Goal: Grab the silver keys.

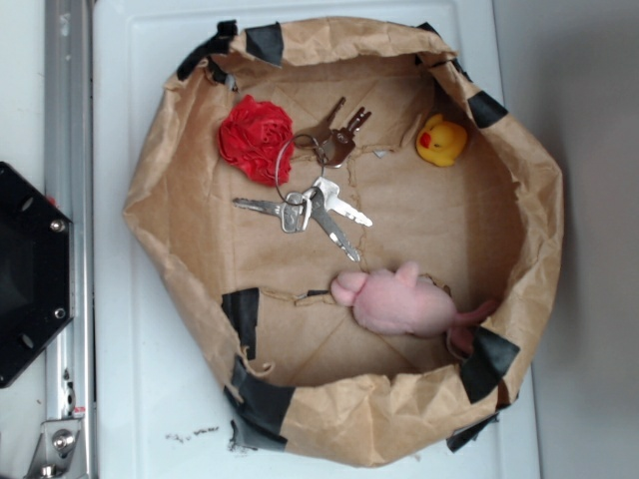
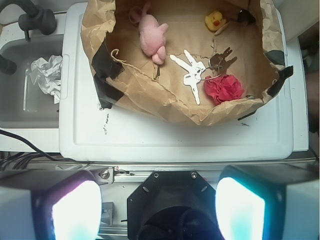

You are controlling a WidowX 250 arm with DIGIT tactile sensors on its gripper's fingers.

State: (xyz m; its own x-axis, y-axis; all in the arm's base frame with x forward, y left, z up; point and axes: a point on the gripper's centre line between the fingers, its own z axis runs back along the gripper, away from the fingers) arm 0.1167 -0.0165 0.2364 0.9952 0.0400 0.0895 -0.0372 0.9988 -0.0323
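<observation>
With our pincer (image 2: 159, 210) spread wide and empty, we judge the silver keys (image 1: 305, 211) thin, stiff and slippery, best pinched across their bunched heads by the ring.

Bright, even light; silver keys (image 2: 191, 71) blown out white in the wrist view, near jaws blurred and glowing

My way down to the 3 flat silver keys (image 1: 305, 210) is open from above, with bare brown paper floor around them. The crumpled red fabric flower (image 1: 257, 138) sits just beside their wire ring, and the pink plush toy (image 1: 399, 302) lies near the key tips. The taped brown paper bag wall (image 1: 175, 150) rings everything.
</observation>
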